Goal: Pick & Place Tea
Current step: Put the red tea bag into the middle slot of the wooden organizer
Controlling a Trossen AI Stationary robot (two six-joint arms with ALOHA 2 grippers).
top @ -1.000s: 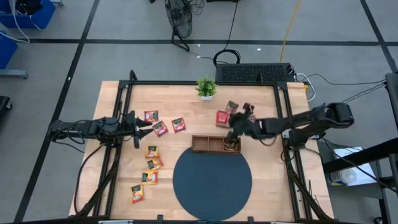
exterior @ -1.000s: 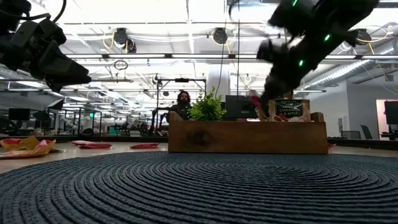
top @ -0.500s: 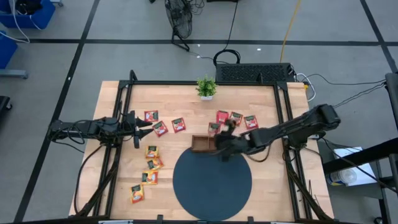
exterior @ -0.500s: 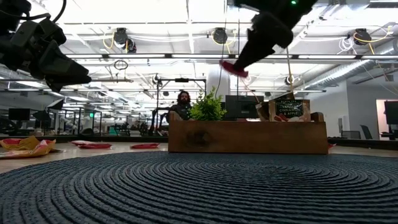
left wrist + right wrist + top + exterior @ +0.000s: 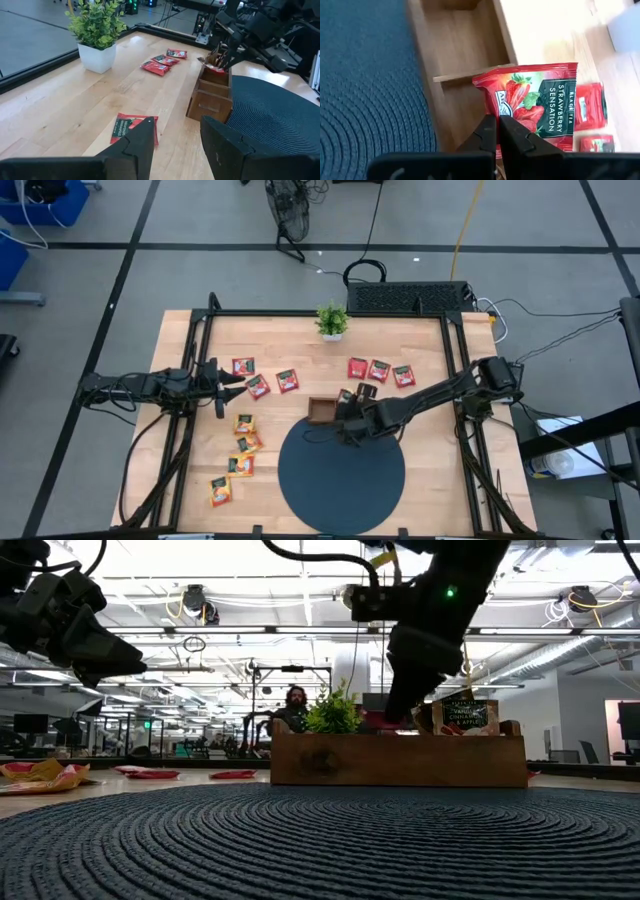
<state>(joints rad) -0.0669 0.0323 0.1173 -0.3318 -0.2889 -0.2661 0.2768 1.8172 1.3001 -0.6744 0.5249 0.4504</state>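
My right jaws, clamped on a red tea sachet, hang directly above the tray's middle compartment.

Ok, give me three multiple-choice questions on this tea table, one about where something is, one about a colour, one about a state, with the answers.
1. Where does the potted plant stand?
A. at the table's far edge
B. on the dark round mat
C. inside the wooden tray

2. What colour is the sachet in the right end effector?
A. yellow-orange
B. red
C. pale green-white

3. What is the left end effector doing?
A. pinching a sachet
B. pressing on the mat
C. holding nothing, its fingers apart

Answers:
1 A: the high view shows the plant at the far edge, clear of the mat and the wooden tray.
2 B: the right wrist view shows a red strawberry sachet pinched over the tray.
3 C: the left wrist view shows nothing between its fingers.
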